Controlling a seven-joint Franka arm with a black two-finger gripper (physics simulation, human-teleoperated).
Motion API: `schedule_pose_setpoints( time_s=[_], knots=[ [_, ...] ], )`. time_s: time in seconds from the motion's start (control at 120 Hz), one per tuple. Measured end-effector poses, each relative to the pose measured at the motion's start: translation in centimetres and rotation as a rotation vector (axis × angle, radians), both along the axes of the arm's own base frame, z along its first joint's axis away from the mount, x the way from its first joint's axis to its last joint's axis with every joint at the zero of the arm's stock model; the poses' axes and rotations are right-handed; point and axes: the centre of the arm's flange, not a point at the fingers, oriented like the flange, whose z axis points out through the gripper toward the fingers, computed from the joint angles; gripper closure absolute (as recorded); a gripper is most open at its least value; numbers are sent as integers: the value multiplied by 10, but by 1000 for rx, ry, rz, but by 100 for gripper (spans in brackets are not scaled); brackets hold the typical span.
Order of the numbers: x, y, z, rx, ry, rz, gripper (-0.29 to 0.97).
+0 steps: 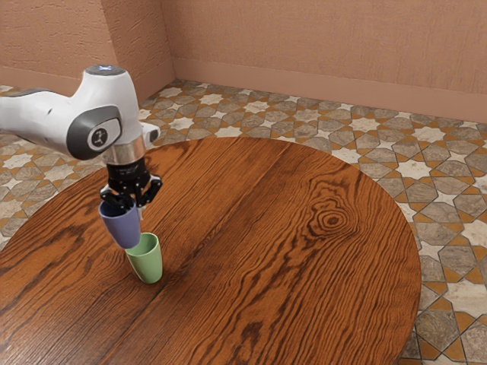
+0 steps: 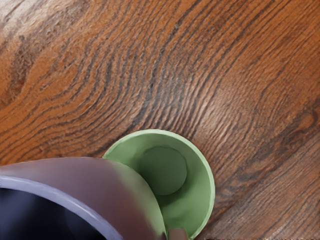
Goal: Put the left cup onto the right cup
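Gripping the purple cup (image 1: 121, 224) by its rim, the pincer (image 1: 129, 199) holds it tilted just beneath itself, so the pickup looks done and the cup is off the bench (image 1: 304, 251). Its base sits at the mouth of the green cup (image 1: 145, 258) standing below the pincer, possibly touching the rim, though that is hard to tell. Left to do: centring, lowering it in and letting go.

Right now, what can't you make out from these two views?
1. Exterior view: whether the purple cup touches the green cup; its base overlaps the rim.
2. Wrist view: part of the green cup's rim and inside, covered by the purple cup.
3. Wrist view: most of the purple cup, blurred and cut off by the picture's edge.
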Motion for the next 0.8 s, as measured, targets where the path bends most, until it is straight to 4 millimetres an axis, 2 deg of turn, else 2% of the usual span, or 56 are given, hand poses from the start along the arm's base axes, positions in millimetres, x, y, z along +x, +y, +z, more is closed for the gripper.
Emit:
schedule_pose_setpoints(
  time_s=[0.458,0.8],
  knots=[
    [3,-18,-2,-4,7,-13,78],
    [7,-18,-6,-3,4,-4,78]
  ],
)
